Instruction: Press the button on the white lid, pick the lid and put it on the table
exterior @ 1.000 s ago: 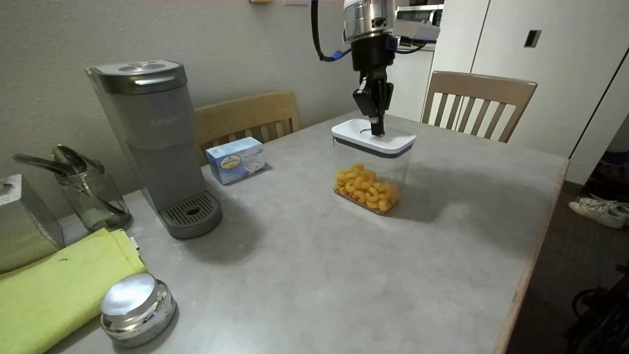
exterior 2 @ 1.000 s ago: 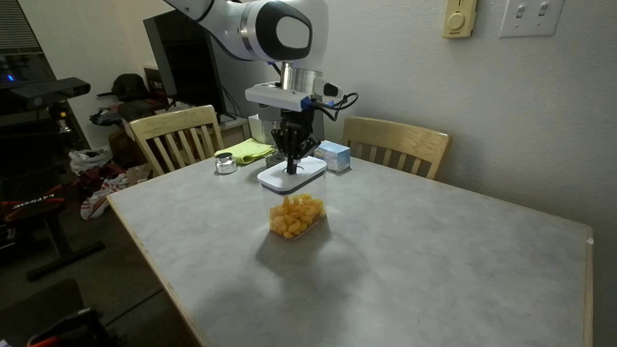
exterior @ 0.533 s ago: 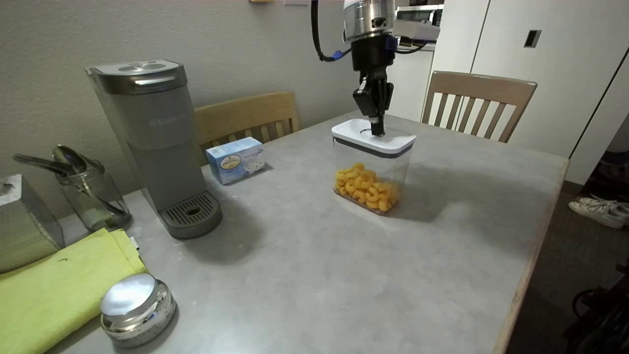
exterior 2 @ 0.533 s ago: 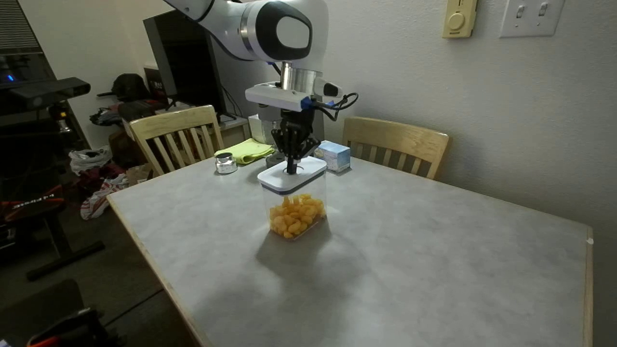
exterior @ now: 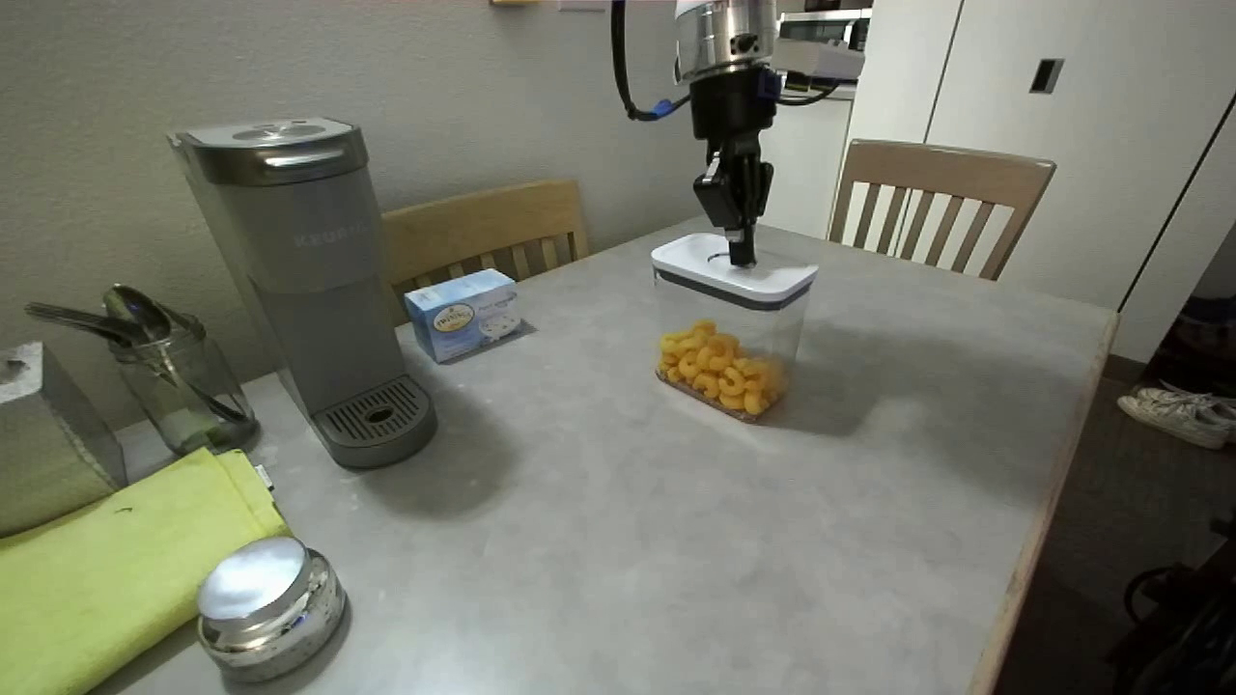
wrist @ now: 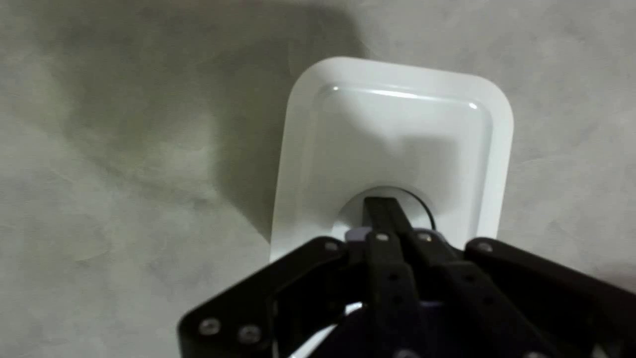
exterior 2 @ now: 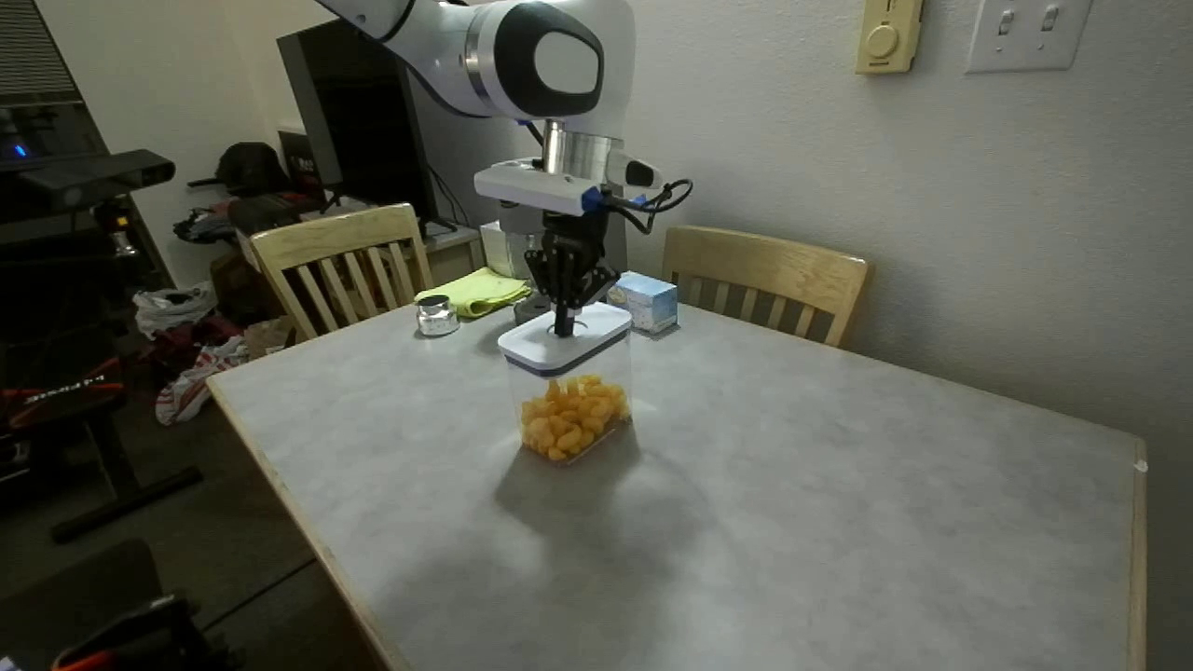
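Note:
The white lid (exterior: 695,253) sits flat on a clear container of yellow pasta (exterior: 719,372) in both exterior views (exterior 2: 536,348). The container stands upright on the grey table (exterior: 618,541). My gripper (exterior: 742,259) points straight down at the lid's centre, its fingertips together with nothing between them. In the wrist view the shut fingertips (wrist: 381,200) are over the round button (wrist: 417,216) and appear to touch it. The fingers hide much of the button and the near part of the lid (wrist: 387,119). I cannot tell how far down the button sits.
In an exterior view a grey coffee maker (exterior: 319,280), a blue tea box (exterior: 468,314), a glass jar of cutlery (exterior: 183,396), a yellow cloth (exterior: 135,569) and a silver tin (exterior: 266,613) stand along one side. Wooden chairs (exterior 2: 769,280) stand at the table's edges.

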